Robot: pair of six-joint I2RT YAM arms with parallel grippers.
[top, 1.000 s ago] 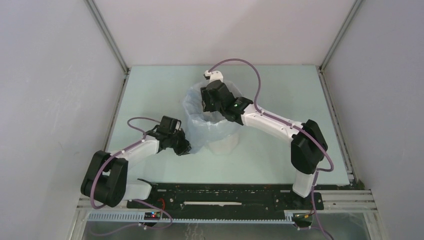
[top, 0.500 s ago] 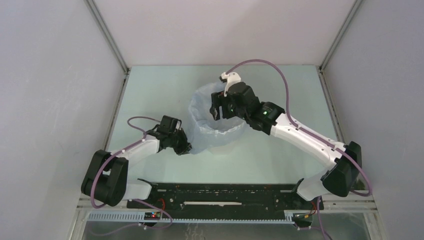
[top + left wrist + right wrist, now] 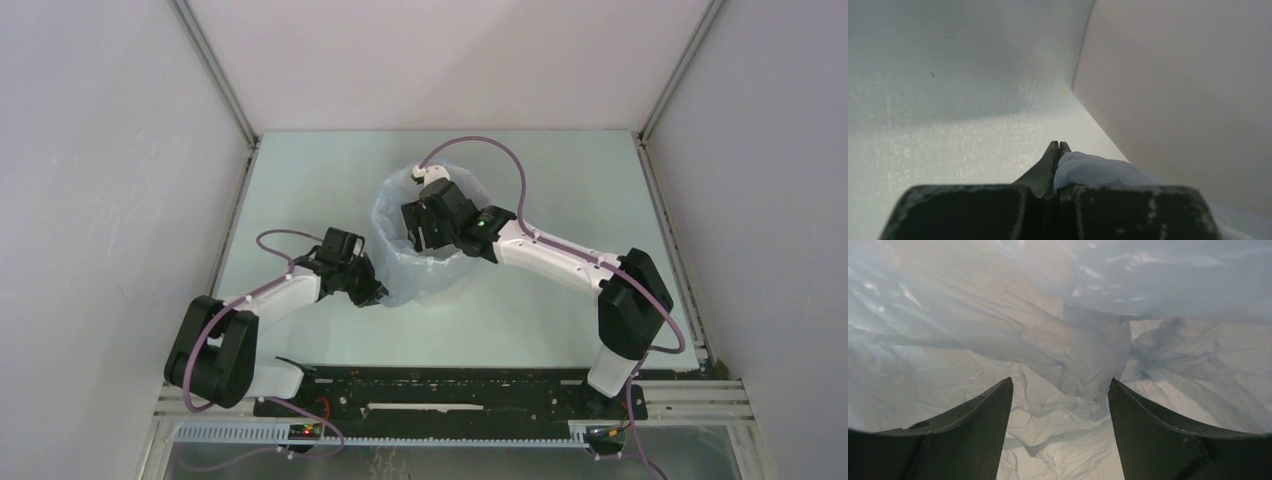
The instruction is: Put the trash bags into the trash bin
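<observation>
Blue bag (image 3: 420, 275) pinched by left hand (image 3: 1058, 145); right hand (image 3: 1061, 381) wide.

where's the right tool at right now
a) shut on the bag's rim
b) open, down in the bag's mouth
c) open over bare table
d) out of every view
b: in the right wrist view the right tool has its fingers spread with nothing between them and wrinkled trash bag film all around, and the top view places it in the bag's mouth.
</observation>
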